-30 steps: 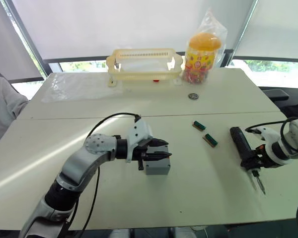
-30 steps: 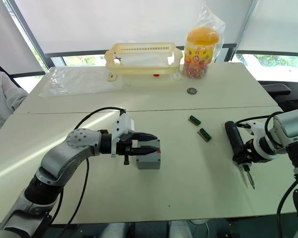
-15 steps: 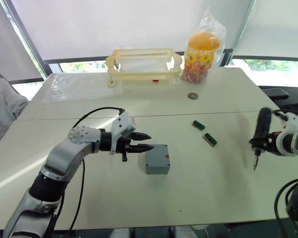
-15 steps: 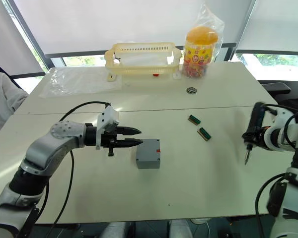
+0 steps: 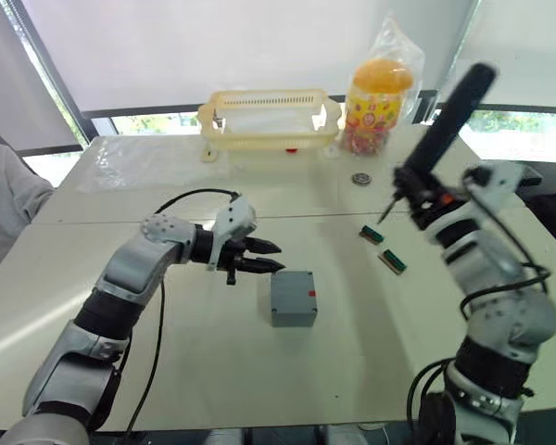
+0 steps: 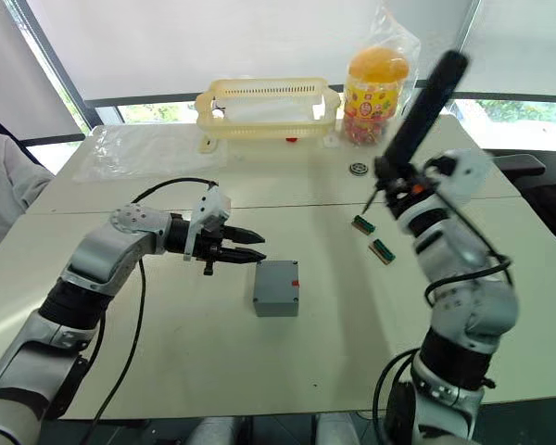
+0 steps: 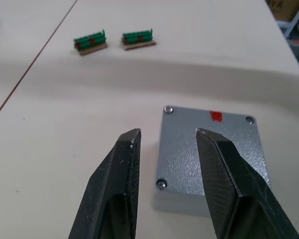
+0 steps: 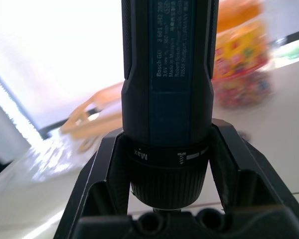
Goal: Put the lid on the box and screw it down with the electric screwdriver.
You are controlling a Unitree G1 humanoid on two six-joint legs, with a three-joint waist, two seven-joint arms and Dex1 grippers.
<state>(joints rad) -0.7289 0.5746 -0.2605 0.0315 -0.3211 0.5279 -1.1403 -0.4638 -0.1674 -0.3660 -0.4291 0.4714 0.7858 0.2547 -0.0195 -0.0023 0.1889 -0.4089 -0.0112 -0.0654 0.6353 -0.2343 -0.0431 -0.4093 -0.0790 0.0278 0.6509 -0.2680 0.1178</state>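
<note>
Box (image 5: 293,297): grey, on the bench (image 5: 371,371) near its middle, lid (image 7: 209,144) seated on top; a red mark shows on the side facing the robot's right. Screw heads visible at three lid corners in the left wrist view.
Left gripper (image 5: 271,257): low over the bench, just beside the box on the robot's left, not touching it. Jaws apart, nothing between them; fingers (image 7: 120,189) point toward the box.
Right gripper (image 5: 424,197): raised well above the bench, right of the box. Jaws clamped on the screwdriver.
Screwdriver (image 5: 442,125): dark, pen-shaped, held tilted, butt end up and away, thin metal bit pointing down toward the robot's left, above the circuit boards.
Circuit boards (image 5: 382,248): two small green ones, on the bench, right of the box, apart from it.
Basket (image 5: 269,120): pale yellow, far edge of bench.
Candy jar (image 5: 375,109): orange lid, in a clear bag, beside the basket.
</note>
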